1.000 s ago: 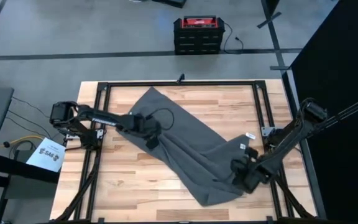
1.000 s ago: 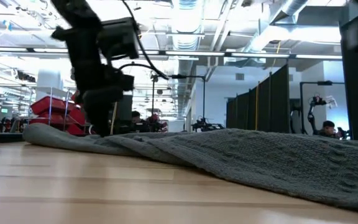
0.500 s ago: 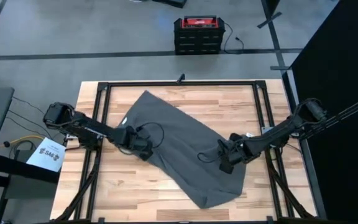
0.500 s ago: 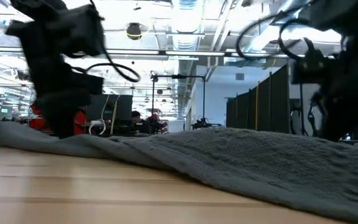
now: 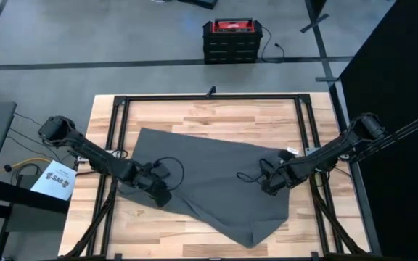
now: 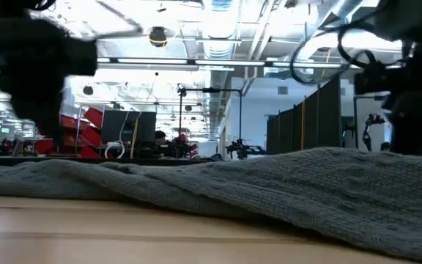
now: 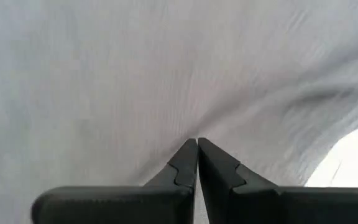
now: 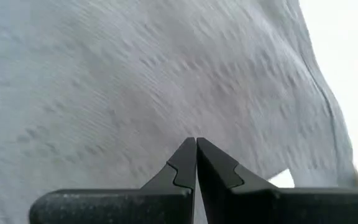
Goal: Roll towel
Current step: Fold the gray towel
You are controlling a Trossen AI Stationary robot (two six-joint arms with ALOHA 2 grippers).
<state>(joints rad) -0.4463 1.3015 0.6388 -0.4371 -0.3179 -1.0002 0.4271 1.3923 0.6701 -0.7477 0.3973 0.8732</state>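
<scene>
Grey towel (image 5: pixel 209 181) lies flat between left tool (image 5: pixel 162 194) and right tool (image 5: pixel 271 185), both pinching it.

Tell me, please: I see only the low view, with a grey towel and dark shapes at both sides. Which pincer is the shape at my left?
Observer: It is the left pincer. From above, it sits at the left edge of the towel.
Operator: And the right one, is it on the cloth too?
Observer: Yes, the right pincer is at the towel's right edge.
Operator: Are they closed?
Observer: Each wrist view shows that arm's fingers pressed together, with cloth at the tips.
Operator: Is any part rolled already?
Observer: No. From above, the towel lies spread out flat, with no roll anywhere.
</scene>
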